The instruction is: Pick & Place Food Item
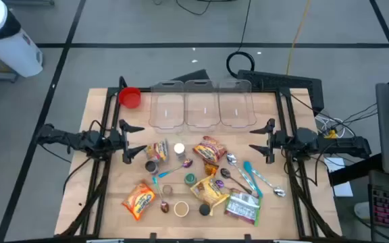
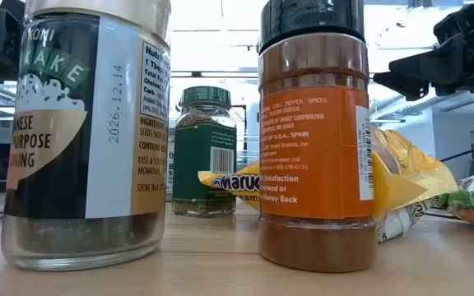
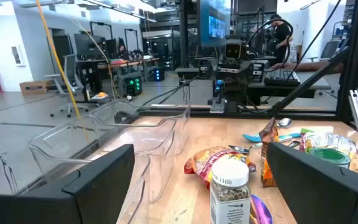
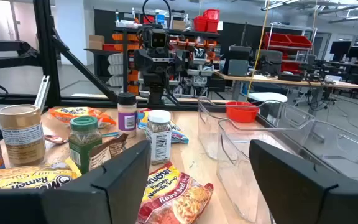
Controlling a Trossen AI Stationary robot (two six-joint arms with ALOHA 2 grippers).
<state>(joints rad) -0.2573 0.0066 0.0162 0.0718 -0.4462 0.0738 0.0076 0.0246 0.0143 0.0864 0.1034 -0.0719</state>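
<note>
Dark left gripper [image 1: 128,144] and right gripper [image 1: 262,141] level above table [image 1: 107,196], spread wide, empty.

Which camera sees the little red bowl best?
The high view: the red bowl shows whole at the table's back left corner, beside the clear bins. The right wrist view shows it behind a bin wall. The other views miss it.

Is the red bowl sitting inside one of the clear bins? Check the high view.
No, the red bowl sits on the table beside the leftmost clear bin, outside its wall.
</note>
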